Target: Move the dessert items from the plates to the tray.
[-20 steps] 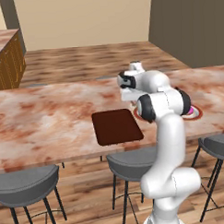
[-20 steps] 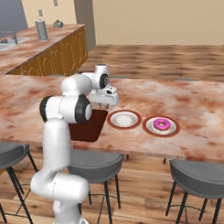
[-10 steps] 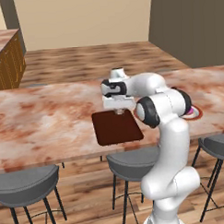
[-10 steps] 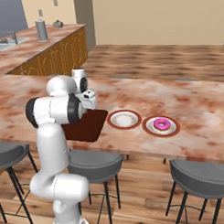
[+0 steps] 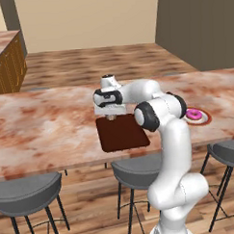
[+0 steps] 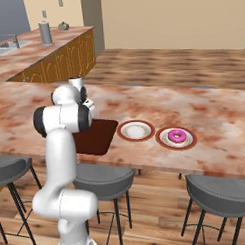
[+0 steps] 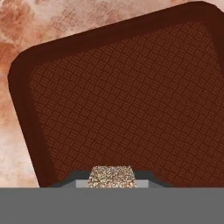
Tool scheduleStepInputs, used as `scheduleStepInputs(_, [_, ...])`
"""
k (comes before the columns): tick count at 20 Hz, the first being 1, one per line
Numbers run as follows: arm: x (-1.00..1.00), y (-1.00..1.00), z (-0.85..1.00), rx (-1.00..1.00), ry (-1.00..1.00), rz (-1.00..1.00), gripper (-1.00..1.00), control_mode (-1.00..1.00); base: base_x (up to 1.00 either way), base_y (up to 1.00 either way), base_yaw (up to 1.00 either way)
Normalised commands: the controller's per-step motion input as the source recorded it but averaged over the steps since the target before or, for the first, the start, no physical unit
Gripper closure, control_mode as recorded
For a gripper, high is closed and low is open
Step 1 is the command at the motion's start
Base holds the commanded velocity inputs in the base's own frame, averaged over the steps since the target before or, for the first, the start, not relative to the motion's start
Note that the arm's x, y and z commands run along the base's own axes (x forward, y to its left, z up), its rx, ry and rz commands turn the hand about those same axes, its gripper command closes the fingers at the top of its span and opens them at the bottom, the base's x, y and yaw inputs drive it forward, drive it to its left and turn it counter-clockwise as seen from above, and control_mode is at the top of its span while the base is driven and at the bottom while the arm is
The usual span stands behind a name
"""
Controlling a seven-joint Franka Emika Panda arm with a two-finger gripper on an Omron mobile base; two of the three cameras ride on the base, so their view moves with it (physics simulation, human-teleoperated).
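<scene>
The gripper [image 5: 111, 117] hangs over the far edge of the tray [image 5: 122, 133], jaws drawn in close on the tan lump [image 7: 111, 176] — in the hand view it sits pinched between the finger tips, a speckled, blocky crumb seen end-on above the tray's woven surface. Judged light and crumbly: a gentle pinch across its short sides should do, and it likely wants a low release rather than a drop. Too small to read a long axis; it looks roughly squarish from this angle. The pink donut [image 6: 176, 136] lies flat on the right-hand plate [image 6: 189, 141], hole up, so no real heading — a ring, symmetric about its centre. Probably soft, frosting liable to smear; best taken across one side of the ring, one finger through the hole, one outside. The nearer plate [image 6: 136, 130], just beside the tray, looks bare. Tray's long axis runs from the robot toward the far side of the countertop [image 5: 47, 127], slightly skewed.
</scene>
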Motion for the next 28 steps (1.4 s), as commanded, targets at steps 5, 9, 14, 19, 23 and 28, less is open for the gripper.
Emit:
scheduleStepInputs(5, [0.69,0.0,0.0,0.0,0.04,0.0,1.0,-1.0,0.0,0.0,0.0])
scheduleStepInputs(9, [0.0,0.0,-0.48,0.0,0.02,-0.06,1.0,-1.0,0.0,0.0,0.0])
scheduleStepInputs(14, [0.0,-0.04,-0.58,0.0,0.01,-0.03,1.0,-1.0,0.0,0.0,0.0])
scheduleStepInputs(19, [-0.04,-0.09,-0.55,0.0,0.0,-0.03,1.0,-1.0,0.0,0.0,0.0])
scheduleStepInputs(23, [-0.03,-0.07,-0.24,0.01,0.0,-0.01,1.0,-1.0,0.0,0.0,0.0])
scheduleStepInputs(28, [0.0,0.0,-0.05,0.0,0.0,0.0,-1.0,-1.0,0.0,0.0,0.0])
